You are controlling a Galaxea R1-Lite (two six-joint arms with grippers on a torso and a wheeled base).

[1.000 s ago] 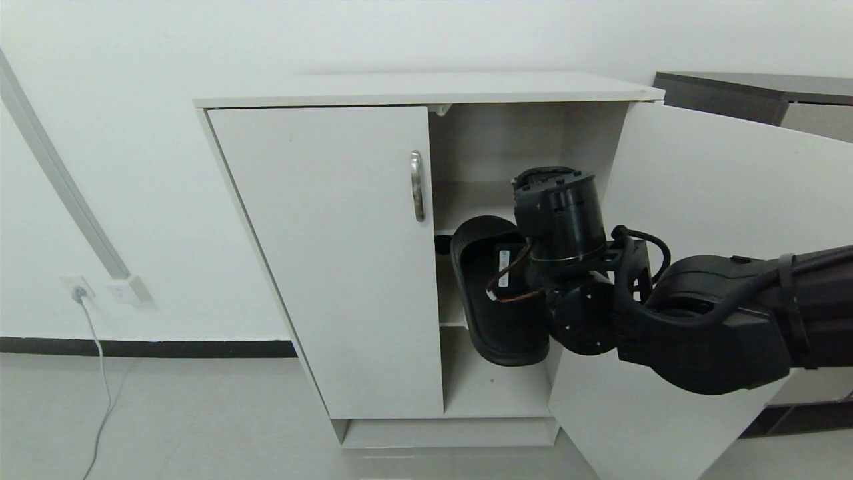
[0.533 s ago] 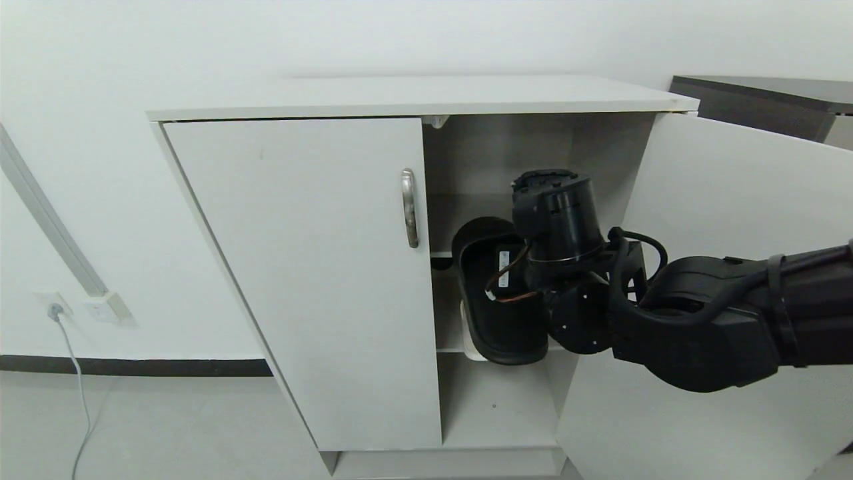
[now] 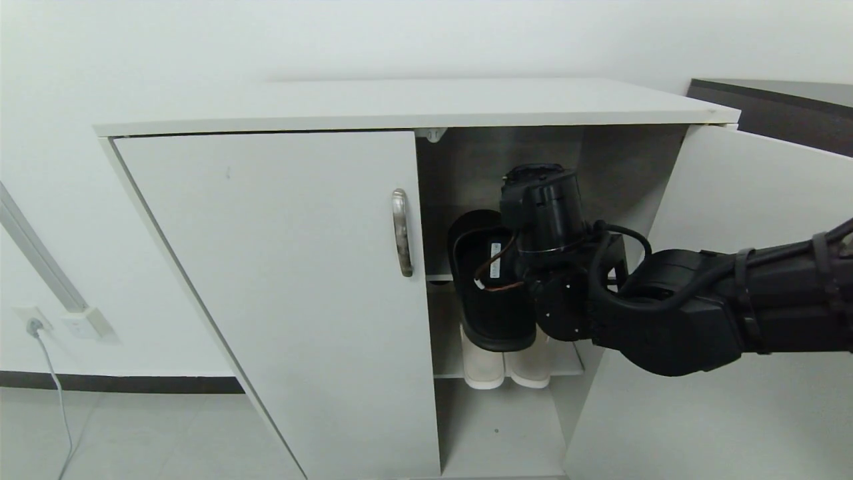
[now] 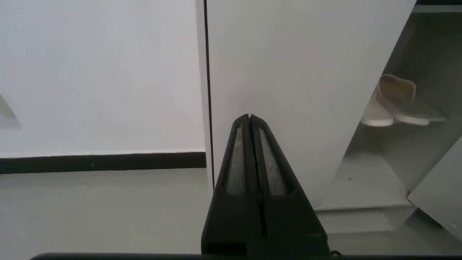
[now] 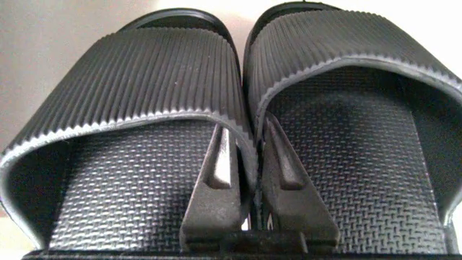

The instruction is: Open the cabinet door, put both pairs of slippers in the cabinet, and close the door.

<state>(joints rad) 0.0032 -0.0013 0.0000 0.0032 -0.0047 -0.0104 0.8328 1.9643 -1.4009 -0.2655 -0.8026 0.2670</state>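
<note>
black slippers (image 5: 166, 87), pinched in right claw (image 5: 247, 135)

Right arm (image 3: 693, 320) matte black, rounded joints, looped black cable, red-white wires.

White slippers (image 3: 484, 367) lie on the cabinet's lower shelf (image 3: 568, 365)

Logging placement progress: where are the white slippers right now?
Head view: the white slippers sit inside the cabinet, on the lower shelf of its open right half, just below the black slippers.
</note>
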